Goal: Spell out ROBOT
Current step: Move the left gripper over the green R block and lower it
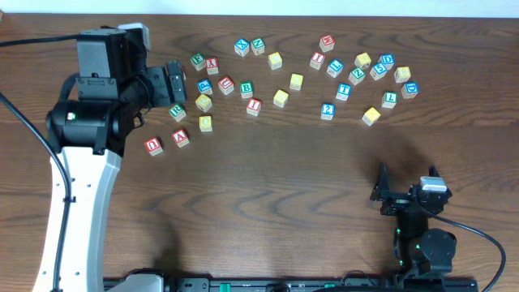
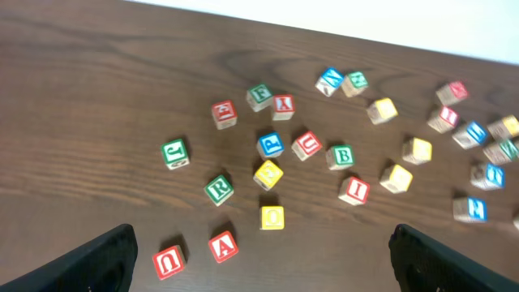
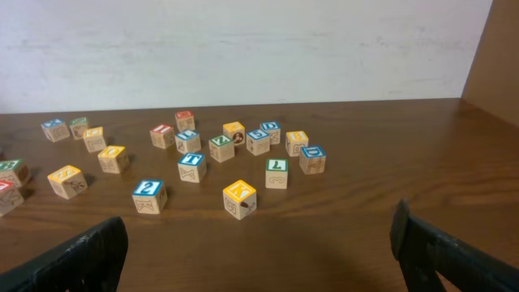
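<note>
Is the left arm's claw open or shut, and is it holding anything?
Open and empty: the left gripper has its fingers wide apart, hovering above the table.

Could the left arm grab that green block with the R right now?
Probably yes. The left gripper hovers open over that cluster, and the green R block has bare table all round it; neighbours such as the red A block stand apart from it.

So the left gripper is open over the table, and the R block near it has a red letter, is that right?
Not quite. The R block has a white letter on a green face, not red; the left wrist view shows it plainly. The left gripper is indeed open over the table.
</note>
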You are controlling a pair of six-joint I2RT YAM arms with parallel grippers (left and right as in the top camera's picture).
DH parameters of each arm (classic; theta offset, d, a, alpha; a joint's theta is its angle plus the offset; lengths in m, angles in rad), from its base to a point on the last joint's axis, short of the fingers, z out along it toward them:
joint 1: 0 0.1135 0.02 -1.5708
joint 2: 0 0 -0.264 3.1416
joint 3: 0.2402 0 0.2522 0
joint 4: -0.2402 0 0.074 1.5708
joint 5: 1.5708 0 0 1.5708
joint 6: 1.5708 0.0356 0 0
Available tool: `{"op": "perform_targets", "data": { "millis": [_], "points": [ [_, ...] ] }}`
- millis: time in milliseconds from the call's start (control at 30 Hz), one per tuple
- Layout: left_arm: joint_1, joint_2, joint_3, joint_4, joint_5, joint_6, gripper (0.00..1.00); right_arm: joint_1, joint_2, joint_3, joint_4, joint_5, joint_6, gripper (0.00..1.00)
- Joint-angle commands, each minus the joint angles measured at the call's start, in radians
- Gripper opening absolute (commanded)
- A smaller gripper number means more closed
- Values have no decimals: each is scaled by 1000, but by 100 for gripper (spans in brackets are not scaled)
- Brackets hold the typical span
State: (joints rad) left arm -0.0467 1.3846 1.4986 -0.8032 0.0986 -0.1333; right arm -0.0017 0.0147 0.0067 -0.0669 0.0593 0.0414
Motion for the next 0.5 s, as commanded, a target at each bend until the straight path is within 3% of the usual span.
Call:
{"op": "perform_targets", "data": {
  "millis": [0,467],
  "points": [
    [5,55,22,4,-55,-101,97,3,-7,-1,-4,1,6,99],
    [5,299,100,3,-61,-251,98,3,-7,-1,-4,1,6,99]
  ]
}}
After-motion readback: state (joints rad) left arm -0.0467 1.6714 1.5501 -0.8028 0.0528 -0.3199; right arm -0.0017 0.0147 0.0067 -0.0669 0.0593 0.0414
